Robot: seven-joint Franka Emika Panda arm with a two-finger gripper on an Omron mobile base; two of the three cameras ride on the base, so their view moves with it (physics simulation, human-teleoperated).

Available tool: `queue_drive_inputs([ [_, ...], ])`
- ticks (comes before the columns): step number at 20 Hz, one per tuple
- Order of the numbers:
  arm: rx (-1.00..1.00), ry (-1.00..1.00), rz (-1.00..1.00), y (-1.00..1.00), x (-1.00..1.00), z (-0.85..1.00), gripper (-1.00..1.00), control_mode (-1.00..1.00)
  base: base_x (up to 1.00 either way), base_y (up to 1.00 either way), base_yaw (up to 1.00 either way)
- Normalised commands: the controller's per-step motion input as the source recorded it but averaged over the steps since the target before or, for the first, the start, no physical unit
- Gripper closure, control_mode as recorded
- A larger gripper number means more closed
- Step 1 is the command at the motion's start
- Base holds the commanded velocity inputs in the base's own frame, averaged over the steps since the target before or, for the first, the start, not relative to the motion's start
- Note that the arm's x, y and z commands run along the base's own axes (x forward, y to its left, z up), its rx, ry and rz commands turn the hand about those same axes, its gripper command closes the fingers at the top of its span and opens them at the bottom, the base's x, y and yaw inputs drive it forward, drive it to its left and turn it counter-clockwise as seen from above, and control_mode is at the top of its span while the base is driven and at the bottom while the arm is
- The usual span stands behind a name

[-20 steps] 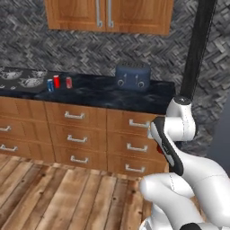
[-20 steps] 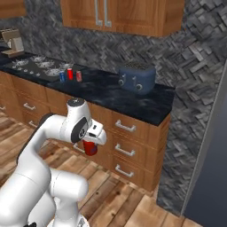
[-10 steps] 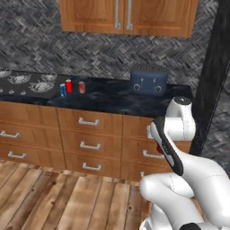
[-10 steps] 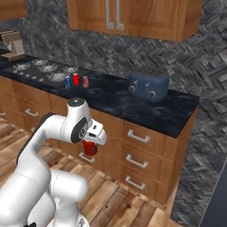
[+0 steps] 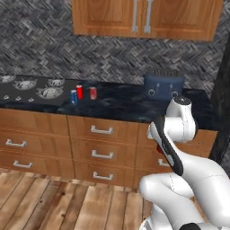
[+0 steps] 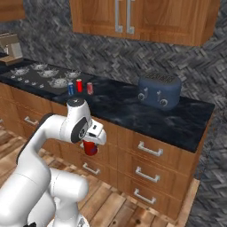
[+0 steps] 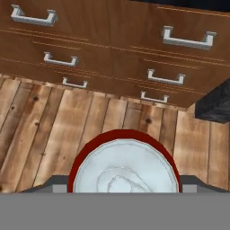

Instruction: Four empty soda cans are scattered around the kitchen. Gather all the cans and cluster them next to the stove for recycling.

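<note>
The gripper [image 6: 91, 142] hangs low in front of the drawers [image 6: 148, 150], below the counter's edge, with its jaws closed around a red can [image 6: 91, 148]. From the right base view the can sits upright under the white hand; in the hand view the held can [image 7: 124, 164] shows from above, red rim and silvery top, with the wood floor [image 7: 40, 121] and drawer fronts [image 7: 112, 54] beyond it. In the left base view just a sliver of red [image 5: 159, 148] peeks out behind the arm.

Taking the stove [image 5: 27, 90] as the landmark: three cans stand on the dark counter [image 5: 121, 105] just off its right edge, close together but apart. The blue can [image 5: 74, 96] is nearest the stove and a little forward; a red can [image 5: 79, 91] stands just behind it, and another red can [image 5: 93, 93] is the farthest of the three from the stove. The right base view shows the same cluster, blue [image 6: 71, 88], red [image 6: 79, 85], red [image 6: 89, 88], beside the stove [image 6: 40, 77].

Well to the right of the stove, a blue toaster [image 5: 163, 86] sits against the herringbone wall; its slots are too dim to tell whether anything is inside. Wooden cabinets [image 5: 143, 18] hang above the counter with doors closed. The held can is well to the right of the stove and lower than the counter top.
</note>
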Motion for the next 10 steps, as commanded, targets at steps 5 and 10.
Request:
queue_drive_inputs([
  [5, 0.0, 0.0, 0.0, 0.0, 0.0, 0.0, 1.0, 1.0, 0.6, 0.38, -0.05],
  [10, 0.0, 0.0, 0.0, 0.0, 0.0, 0.0, 1.0, 1.0, 0.61, 0.37, -0.06],
])
